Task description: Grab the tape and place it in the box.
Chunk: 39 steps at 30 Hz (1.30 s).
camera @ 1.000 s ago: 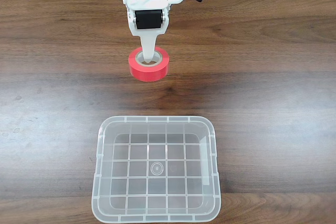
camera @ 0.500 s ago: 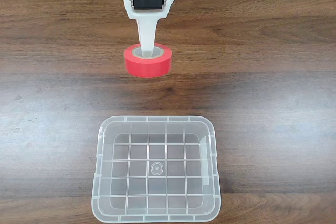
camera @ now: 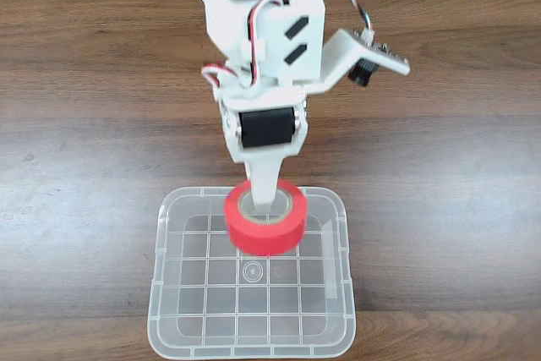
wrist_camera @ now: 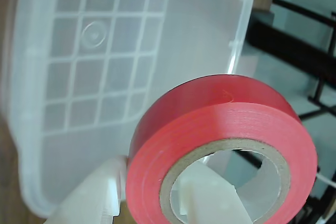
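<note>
The gripper (camera: 265,209) clasps the tape (camera: 265,227) in the fixed view, one finger through its core, hanging above the box (camera: 251,347) near its far rim; in the wrist view, the tape (wrist_camera: 210,129) hangs over the box (wrist_camera: 105,66), whose floor lies straight below.

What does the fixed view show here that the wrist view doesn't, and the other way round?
Fixed view: the white arm's body with black servos, most of the brown wooden table, and the clear plastic box's whole outline. Wrist view: a dark metal frame beyond the table edge. Both: the gripper with a finger through the red-orange tape roll above the box's grid bottom.
</note>
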Motion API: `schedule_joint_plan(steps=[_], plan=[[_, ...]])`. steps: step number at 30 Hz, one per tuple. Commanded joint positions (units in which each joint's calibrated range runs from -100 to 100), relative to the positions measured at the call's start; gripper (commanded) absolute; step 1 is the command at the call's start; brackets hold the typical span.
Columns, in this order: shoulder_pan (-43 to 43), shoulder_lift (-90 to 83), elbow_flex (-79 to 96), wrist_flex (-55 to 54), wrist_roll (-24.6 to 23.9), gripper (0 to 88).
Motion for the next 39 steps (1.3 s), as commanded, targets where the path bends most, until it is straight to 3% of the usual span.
schedule_joint_plan(steps=[1, 11, 20, 26, 39], plan=[[-0.21, 13.71, -23.12, -0.68, 0.06, 5.0], [-0.29, 27.47, -30.48, -0.68, 0.11, 5.6], [-0.29, 28.35, -30.39, -0.68, 0.17, 6.5], [-0.14, 28.43, -30.30, -0.60, 0.27, 17.8], [0.30, 27.87, -30.39, 0.09, 0.01, 17.8]])
